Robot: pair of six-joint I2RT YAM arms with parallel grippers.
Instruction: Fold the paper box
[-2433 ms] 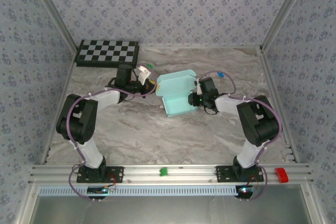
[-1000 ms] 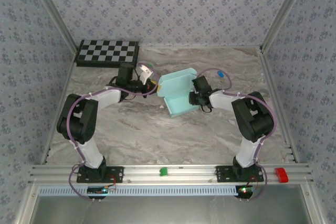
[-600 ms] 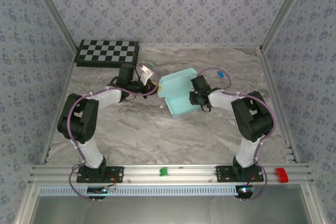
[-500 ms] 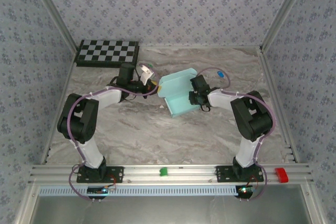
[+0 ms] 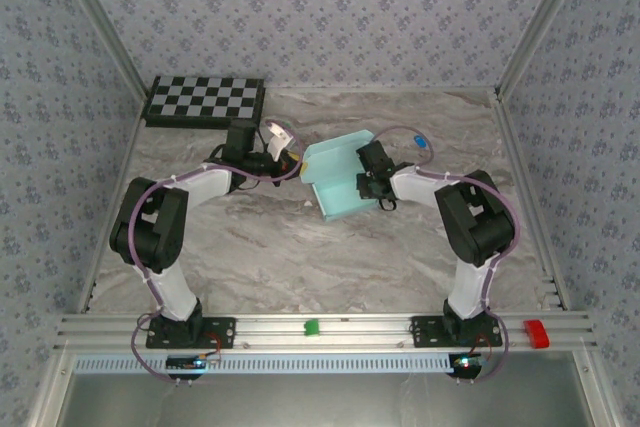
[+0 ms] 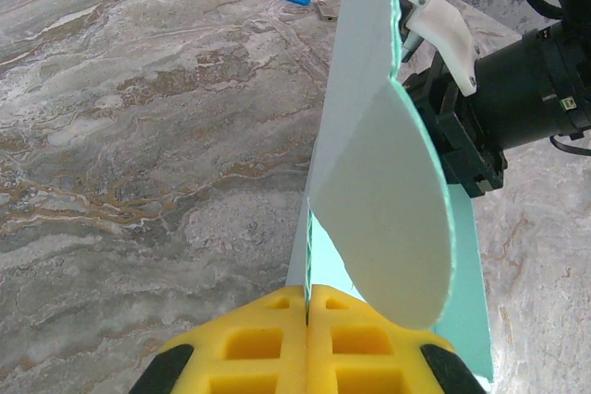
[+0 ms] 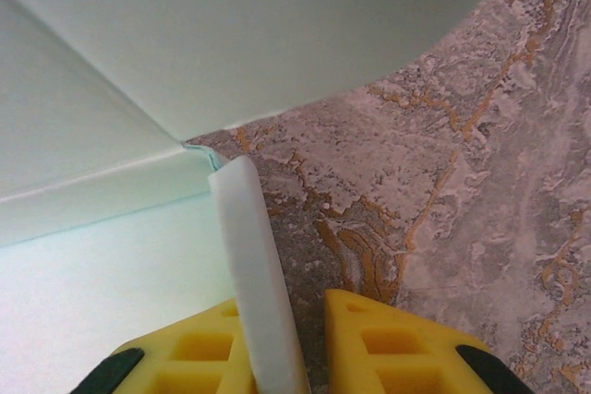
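Sitting a little beyond the middle of the marble bench (image 5: 260, 247), the paper box (image 5: 335, 179) is partly formed: its pale aqua base lies flat and a wall stands up along the far side. It lies between the two claws. The left claw (image 6: 307, 306) has its yellow pads pressed together on the edge of an upright panel, with no gap between them. A rounded flap (image 6: 388, 209) hangs off that panel and, in the left wrist view, blocks part of the right arm's black wrist (image 6: 508, 103) just behind it.

The right claw (image 7: 277, 311) is at the box's right side, straddling a pale strip of card (image 7: 251, 246) (it rises to a corner of the box). The strip lies against one pad and a sliver of bench shows beside the other, so I cannot tell whether it is clamped. A curved sheet of card spans the top of that wrist view.

Past the box, a small blue clip (image 5: 421, 140) lies on the bench near the right arm's cable. A checkerboard (image 5: 205, 100) sits in the far left corner, well apart. On the near rail are a green block (image 5: 311, 326) and a red block (image 5: 537, 332).
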